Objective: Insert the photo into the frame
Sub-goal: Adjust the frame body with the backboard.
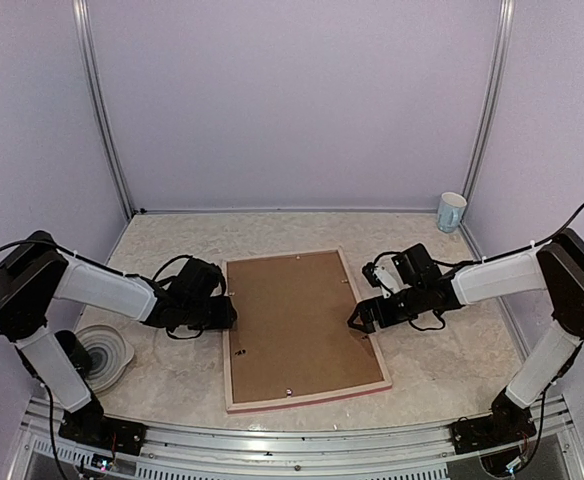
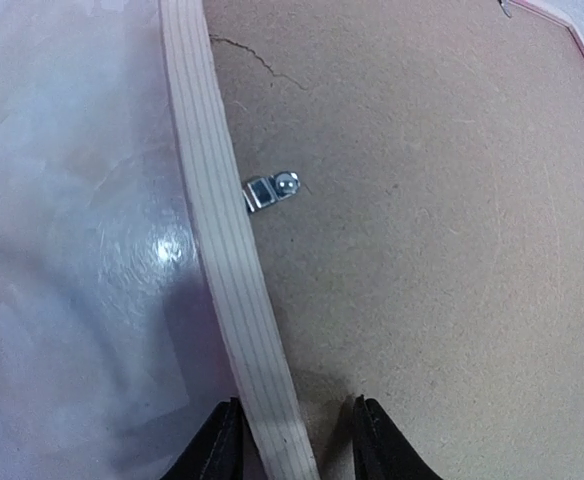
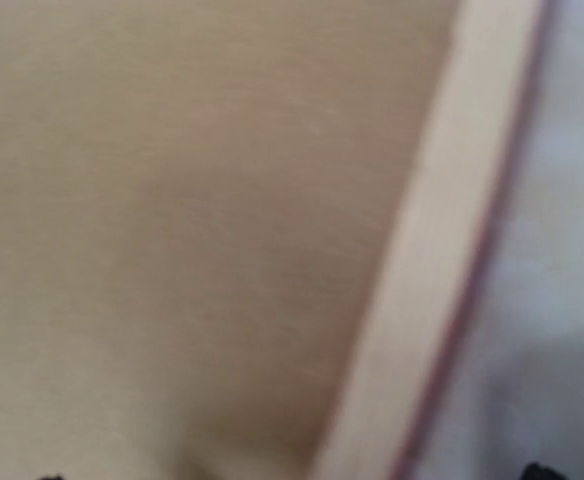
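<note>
The left end effector point(image 2: 297, 442) sits at the bottom of the left wrist view. Its two dark fingers point(image 2: 222, 450) are set narrow and stand astride the pale wood rail of the frame point(image 2: 227, 250). The outer finger is tight against the rail, while a thin shadowed gap shows between the inner finger and the rail, so no firm grip shows. Above the fingers the rail runs up toward the top of that view. A small metal clip point(image 2: 272, 188) lies just beside the rail, on the brown backing board point(image 2: 432, 260) that fills the right of the view. The glossy table point(image 2: 72, 200) fills the left.

In the top view the right end effector point(image 1: 360, 320) is right of centre, over the frame's right rail. Its jaws are spread wide. In the blurred right wrist view only the dark tips of its fingers point(image 3: 537, 470) show, at the two bottom corners. Between them lie the backing board, the pale rail and its pink-red outer edge.

The frame lies flat and back-up in the middle of the top view, slightly turned, between the two end effectors. A white round dish point(image 1: 102, 352) sits at lower left and a pale cup point(image 1: 452, 211) stands at upper right.
</note>
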### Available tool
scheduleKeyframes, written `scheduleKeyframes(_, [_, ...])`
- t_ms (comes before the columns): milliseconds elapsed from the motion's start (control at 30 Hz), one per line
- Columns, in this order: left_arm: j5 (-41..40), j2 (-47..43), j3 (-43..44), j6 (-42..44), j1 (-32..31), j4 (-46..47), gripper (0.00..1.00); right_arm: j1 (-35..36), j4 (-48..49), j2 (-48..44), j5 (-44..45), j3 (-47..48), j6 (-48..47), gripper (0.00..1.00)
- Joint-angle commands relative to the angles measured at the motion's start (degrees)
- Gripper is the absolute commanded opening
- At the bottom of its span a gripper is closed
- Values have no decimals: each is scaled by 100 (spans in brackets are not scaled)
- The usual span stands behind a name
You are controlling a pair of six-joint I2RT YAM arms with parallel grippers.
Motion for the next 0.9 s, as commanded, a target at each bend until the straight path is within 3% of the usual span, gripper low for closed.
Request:
scheduleKeyframes(0, [372, 311, 486, 289, 277, 309, 38, -30, 182, 104, -368, -125, 21, 99])
scheduleKeyframes(233, [513, 211, 464, 440, 500, 384, 41, -30, 109, -52, -210, -217, 8, 99])
scheduleKeyframes(500, [449, -306, 36, 123, 197, 77, 44, -30, 162, -91, -340, -236, 43, 99])
scheduleKeyframes(867, [555, 92, -130, -150, 26, 351, 47, -30, 220, -47, -566, -180, 57, 99])
